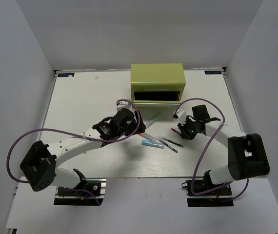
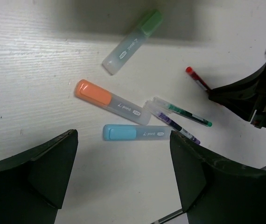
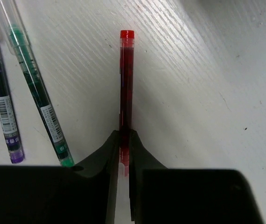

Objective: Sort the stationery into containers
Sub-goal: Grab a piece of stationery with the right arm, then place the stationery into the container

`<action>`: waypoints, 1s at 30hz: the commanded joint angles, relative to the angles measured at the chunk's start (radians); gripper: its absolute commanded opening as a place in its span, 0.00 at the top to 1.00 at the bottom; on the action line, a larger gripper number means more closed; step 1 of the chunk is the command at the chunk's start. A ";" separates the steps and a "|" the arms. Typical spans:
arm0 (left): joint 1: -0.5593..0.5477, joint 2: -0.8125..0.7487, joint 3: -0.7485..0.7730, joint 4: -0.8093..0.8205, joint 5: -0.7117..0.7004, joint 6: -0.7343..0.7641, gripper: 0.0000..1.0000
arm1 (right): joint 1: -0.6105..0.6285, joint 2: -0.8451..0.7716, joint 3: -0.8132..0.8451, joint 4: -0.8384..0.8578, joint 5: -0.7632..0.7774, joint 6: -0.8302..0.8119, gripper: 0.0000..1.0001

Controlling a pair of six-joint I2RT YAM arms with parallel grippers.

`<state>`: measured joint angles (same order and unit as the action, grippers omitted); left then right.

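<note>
White surface (image 1: 80, 97) carries a lime-green toolbox (image 1: 158, 78) at its far edge. In front of the toolbox, the left tool (image 2: 123, 156) hangs spread wide and empty above the mint-green highlighter (image 2: 132, 42), orange-capped highlighter (image 2: 112, 101), light-blue highlighter (image 2: 135, 133), green pen (image 2: 184, 112) and purple pen (image 2: 175, 123). Before the toolbox's right end, the right tool (image 3: 124, 140) is pinched onto one end of the thin red pen (image 3: 126, 79), which lies flat on the surface
</note>
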<state>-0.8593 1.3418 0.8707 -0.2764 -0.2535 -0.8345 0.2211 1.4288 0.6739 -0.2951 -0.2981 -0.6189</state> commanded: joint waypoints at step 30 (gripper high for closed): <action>0.003 -0.102 -0.073 0.197 0.218 0.259 0.22 | 0.096 0.188 0.843 -0.289 -0.283 -0.524 1.00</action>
<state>-0.8593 1.2427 0.7624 -0.0853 -0.0689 -0.5976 0.3016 1.5597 1.4521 -0.6338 -0.6079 -1.1019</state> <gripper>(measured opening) 0.785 0.056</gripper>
